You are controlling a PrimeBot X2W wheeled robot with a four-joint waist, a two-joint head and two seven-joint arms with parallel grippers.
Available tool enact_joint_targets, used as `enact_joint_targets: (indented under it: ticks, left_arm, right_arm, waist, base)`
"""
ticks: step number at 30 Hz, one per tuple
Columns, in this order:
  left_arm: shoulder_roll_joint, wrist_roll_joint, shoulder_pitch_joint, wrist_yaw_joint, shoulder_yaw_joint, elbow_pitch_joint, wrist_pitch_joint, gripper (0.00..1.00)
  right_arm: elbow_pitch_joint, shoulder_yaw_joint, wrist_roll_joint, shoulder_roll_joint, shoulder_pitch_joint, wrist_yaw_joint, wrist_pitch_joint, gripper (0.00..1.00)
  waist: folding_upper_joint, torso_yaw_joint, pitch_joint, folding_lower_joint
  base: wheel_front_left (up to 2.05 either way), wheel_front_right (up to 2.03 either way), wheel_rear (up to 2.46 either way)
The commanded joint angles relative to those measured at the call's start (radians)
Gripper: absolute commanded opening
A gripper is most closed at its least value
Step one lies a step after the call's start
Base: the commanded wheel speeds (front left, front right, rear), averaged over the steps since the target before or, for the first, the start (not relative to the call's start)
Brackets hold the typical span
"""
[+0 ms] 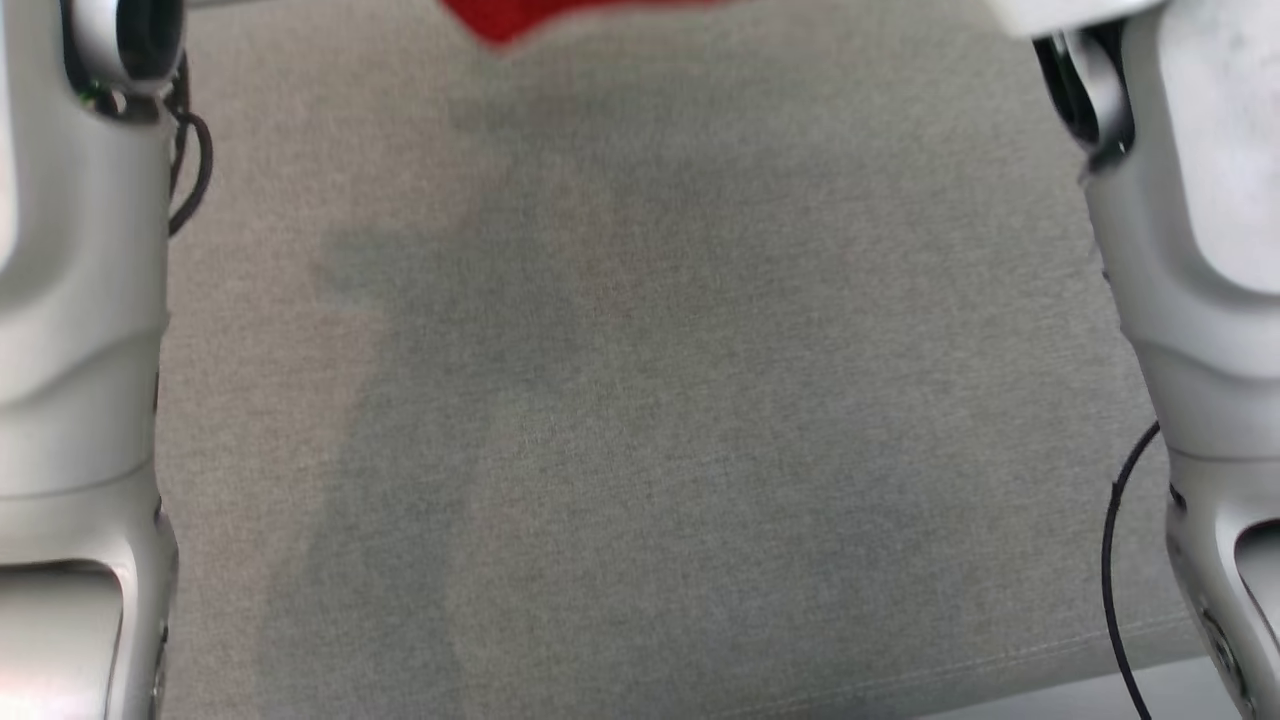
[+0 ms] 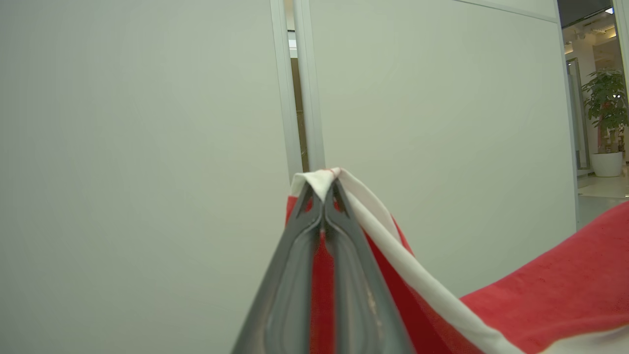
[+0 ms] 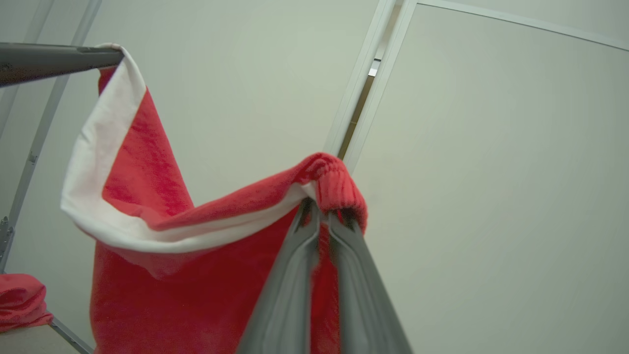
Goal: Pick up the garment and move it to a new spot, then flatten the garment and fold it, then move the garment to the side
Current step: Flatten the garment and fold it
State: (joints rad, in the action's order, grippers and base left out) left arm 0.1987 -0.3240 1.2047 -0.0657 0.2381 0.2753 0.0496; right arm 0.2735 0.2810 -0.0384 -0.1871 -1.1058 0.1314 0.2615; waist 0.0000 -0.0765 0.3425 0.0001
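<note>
Head view: the left forearm (image 1: 80, 300) and right forearm (image 1: 1200, 300) flank a desk (image 1: 640, 400) covered in matte grey woven cloth, with a stitched seam at its near edge. A red tip of the garment (image 1: 510, 18) hangs in at the top edge. Left wrist view: the left claw (image 2: 325, 189) is closed tight on a folded white band of the garment, pinched at its tips. The band runs down and rightward from the claw, with red napped pile beyond it. Right wrist view: the right claw (image 3: 324, 209) is closed on a gathered, ribbed red hem bunched over its tips. The cloth sags in a soft swag from this claw across to the left claw and drapes below both. A second red bundle (image 3: 19, 300) lies low and left of the right claw. Assessment: step one is in hand, with the garment lifted and not yet set down. The next move calls for lowering both claws together over the desk, held apart so the limp fabric lands spread.
</note>
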Motion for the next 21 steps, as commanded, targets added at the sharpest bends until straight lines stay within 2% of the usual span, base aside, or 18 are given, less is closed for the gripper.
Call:
enact_joint_targets:
  ticks: [1, 5, 10, 15, 21]
  left_arm:
    - [-0.008, 0.008, 0.030, -0.002, 0.002, 0.041, 0.036, 0.00]
    - [-0.022, -0.002, 0.010, -0.011, 0.005, 0.138, 0.121, 0.00]
    - [-0.041, -0.006, -0.076, -0.032, 0.039, 0.180, 0.190, 0.00]
    - [-0.043, -0.030, -0.234, -0.047, 0.027, 0.092, 0.217, 0.00]
    - [-0.056, -0.023, -0.435, -0.049, -0.020, -0.092, 0.215, 0.00]
  right_arm:
    - [0.025, -0.004, 0.014, 0.012, -0.030, -0.001, 0.004, 0.00]
    - [0.073, -0.007, 0.021, 0.039, -0.021, -0.001, 0.004, 0.00]
    - [0.080, 0.019, 0.016, 0.029, 0.074, -0.001, 0.004, 0.00]
    - [-0.010, -0.004, -0.030, 0.026, 0.253, -0.001, 0.004, 0.00]
    - [-0.138, -0.036, -0.070, 0.039, 0.451, -0.001, 0.004, 0.00]
  waist:
    - [0.0000, 0.020, 0.133, -0.0001]
    - [0.0000, 0.033, 0.200, -0.0001]
    - [0.0000, 0.042, 0.242, -0.0001]
    - [0.0000, 0.037, 0.219, -0.0001]
    - [0.0000, 0.034, 0.145, -0.0001]
  base:
    - [0.00, 0.00, 0.00]
    - [0.00, 0.00, 0.00]
    - [0.00, 0.00, 0.00]
    - [0.00, 0.00, 0.00]
    - [0.00, 0.00, 0.00]
